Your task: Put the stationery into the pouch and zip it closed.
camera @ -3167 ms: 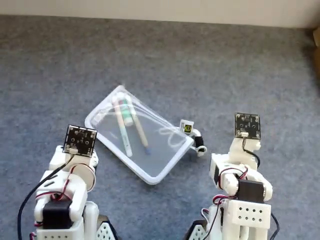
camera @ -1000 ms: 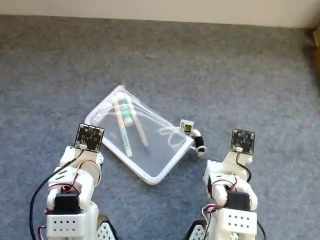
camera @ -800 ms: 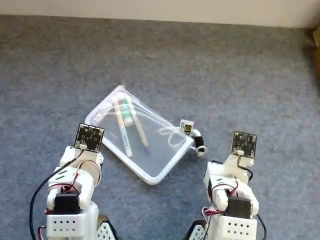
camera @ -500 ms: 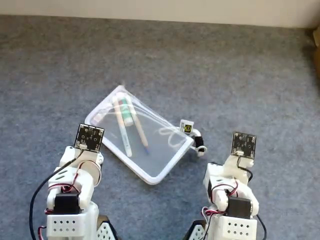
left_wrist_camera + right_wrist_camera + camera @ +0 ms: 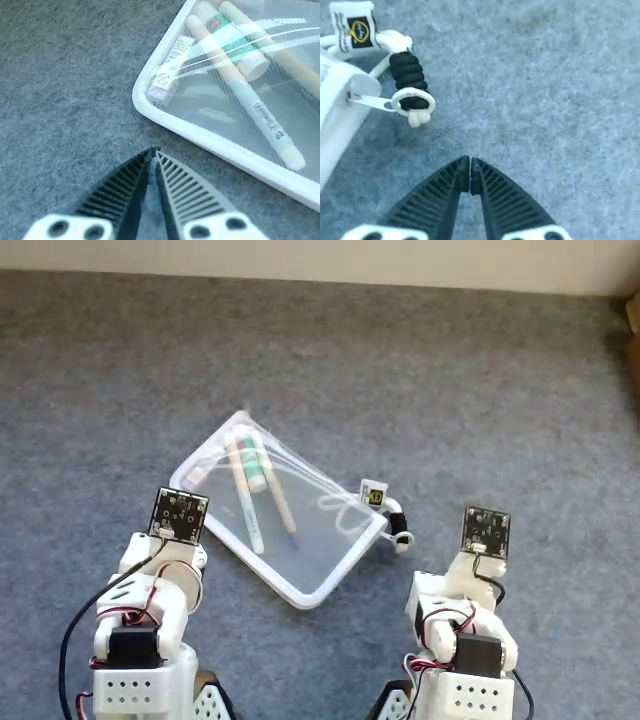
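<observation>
A clear mesh pouch (image 5: 330, 560) with white edging lies tilted on the grey carpet, holding pens (image 5: 248, 510), a pencil (image 5: 280, 502), a glue stick (image 5: 250, 462) and a small eraser (image 5: 170, 70). Its zipper pull with a black cord and tag (image 5: 397, 521) sits at the pouch's right corner (image 5: 409, 80). My left gripper (image 5: 152, 152) is shut and empty, just short of the pouch's corner (image 5: 142, 102). My right gripper (image 5: 469, 167) is shut and empty, on the carpet a little short of the zipper pull. Both arms (image 5: 150, 590) (image 5: 465, 610) are lowered at the near edge.
Grey carpet (image 5: 400, 370) covers the whole surface, with open room beyond and to both sides of the pouch. A pale wall strip (image 5: 300, 260) runs along the far edge.
Both arms have lowered toward the carpet since the earliest frame. The right arm settled a little in the last second. The pouch has not moved.
</observation>
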Controlling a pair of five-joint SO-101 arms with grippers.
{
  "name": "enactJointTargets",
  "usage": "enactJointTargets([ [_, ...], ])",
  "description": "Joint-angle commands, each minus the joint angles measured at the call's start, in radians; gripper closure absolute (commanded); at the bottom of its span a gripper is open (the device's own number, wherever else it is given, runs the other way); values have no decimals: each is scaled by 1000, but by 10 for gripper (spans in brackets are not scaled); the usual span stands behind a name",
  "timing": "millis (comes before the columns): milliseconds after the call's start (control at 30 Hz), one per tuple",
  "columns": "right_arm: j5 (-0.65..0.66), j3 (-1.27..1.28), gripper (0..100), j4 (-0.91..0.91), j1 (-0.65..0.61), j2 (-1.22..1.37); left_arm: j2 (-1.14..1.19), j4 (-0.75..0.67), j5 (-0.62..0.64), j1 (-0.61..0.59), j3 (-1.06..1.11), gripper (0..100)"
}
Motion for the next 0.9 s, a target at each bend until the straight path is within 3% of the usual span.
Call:
enactJointTargets([
  [0,-5,131,993,4,13,-2,-8,92,9,21,21,993],
  [367,-3,131,993,4,13,-2,-12,267,9,15,21,993],
  [867,-3,131,993,4,13,-2,-12,275,11,15,21,993],
])
